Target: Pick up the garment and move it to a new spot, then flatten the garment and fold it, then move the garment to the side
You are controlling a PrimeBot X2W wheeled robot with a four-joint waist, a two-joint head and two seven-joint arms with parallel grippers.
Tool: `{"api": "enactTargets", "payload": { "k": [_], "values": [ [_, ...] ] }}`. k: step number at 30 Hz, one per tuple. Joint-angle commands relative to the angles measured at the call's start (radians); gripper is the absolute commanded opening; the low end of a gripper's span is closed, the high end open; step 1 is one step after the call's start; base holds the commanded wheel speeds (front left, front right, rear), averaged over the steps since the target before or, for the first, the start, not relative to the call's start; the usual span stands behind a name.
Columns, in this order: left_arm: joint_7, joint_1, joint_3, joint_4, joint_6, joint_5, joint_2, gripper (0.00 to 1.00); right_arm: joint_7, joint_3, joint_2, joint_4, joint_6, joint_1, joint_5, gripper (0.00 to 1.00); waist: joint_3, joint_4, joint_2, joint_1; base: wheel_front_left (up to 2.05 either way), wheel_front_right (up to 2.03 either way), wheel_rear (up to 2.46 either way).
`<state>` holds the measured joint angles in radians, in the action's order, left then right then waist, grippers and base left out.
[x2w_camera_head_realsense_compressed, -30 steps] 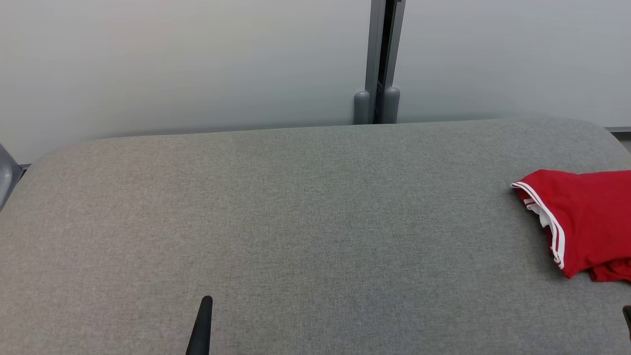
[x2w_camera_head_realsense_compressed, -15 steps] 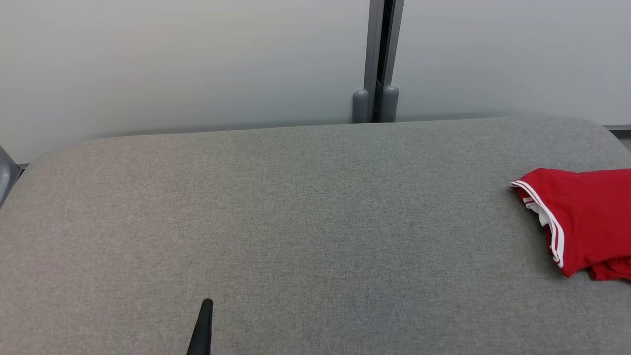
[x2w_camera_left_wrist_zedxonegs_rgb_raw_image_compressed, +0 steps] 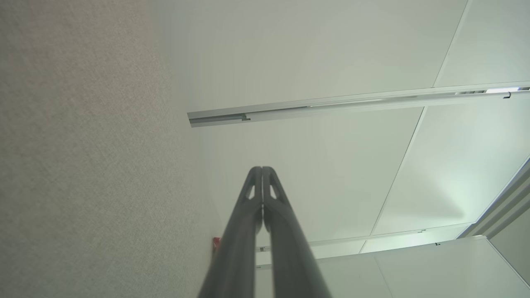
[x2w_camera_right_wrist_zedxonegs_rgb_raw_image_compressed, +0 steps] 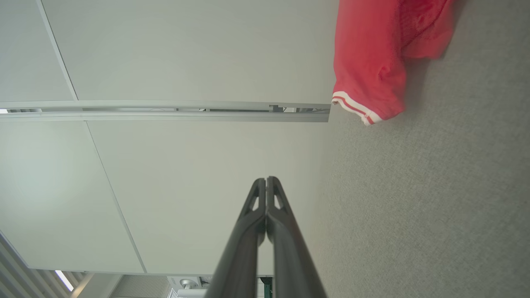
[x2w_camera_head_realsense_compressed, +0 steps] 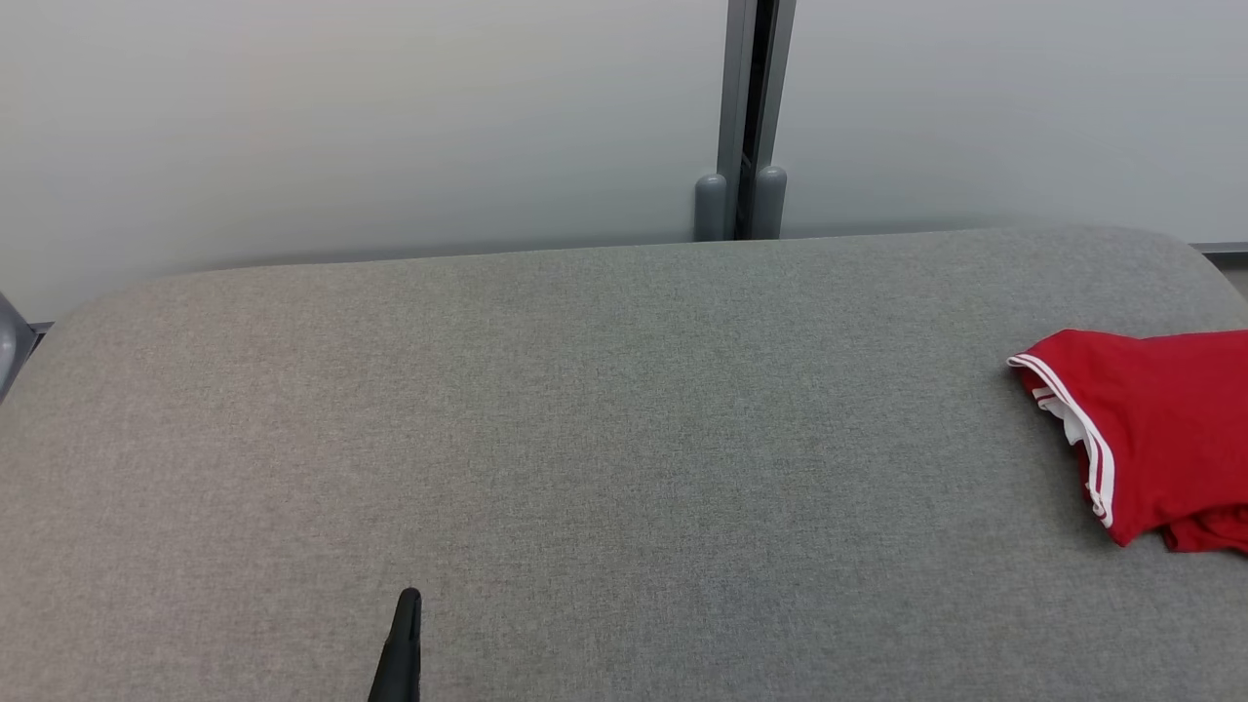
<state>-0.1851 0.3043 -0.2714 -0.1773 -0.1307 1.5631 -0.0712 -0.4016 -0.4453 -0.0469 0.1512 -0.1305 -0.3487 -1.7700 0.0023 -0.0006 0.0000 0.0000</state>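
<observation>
Though head view crops it, loosely folded white-trimmed red T-shirt (x2w_camera_head_realsense_compressed: 1160, 429) lies right; wrist views show left gripper (x2w_camera_left_wrist_zedxonegs_rgb_raw_image_compressed: 262, 169), right gripper (x2w_camera_right_wrist_zedxonegs_rgb_raw_image_compressed: 266, 179) pinched empty.

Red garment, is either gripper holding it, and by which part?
Nothing is held. The left gripper and right gripper have jaws shut and empty; the red garment lies free on the table.

Grey fabric table (x2w_camera_head_realsense_compressed: 585, 409), pale wall panels (x2w_camera_head_realsense_compressed: 341, 117), grey post (x2w_camera_head_realsense_compressed: 746, 117) behind.
</observation>
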Motion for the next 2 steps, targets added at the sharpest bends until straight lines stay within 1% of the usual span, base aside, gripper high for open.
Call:
{"api": "enactTargets", "payload": {
  "k": [1, 2],
  "values": [
    [0.000, 0.010, 0.002, -0.004, -0.004, 0.003, -0.001, 0.00, -0.005, -0.003, -0.007, 0.004, 0.000, -0.006, -0.005, 0.00, 0.000, 0.000, 0.0000, 0.0000, 0.00, 0.00, 0.00],
    [0.000, 0.009, 0.002, -0.004, -0.004, 0.003, -0.001, 0.00, -0.005, -0.003, -0.007, 0.004, 0.000, -0.006, -0.005, 0.00, 0.000, 0.000, 0.0000, 0.0000, 0.00, 0.00, 0.00]
  ]
}}
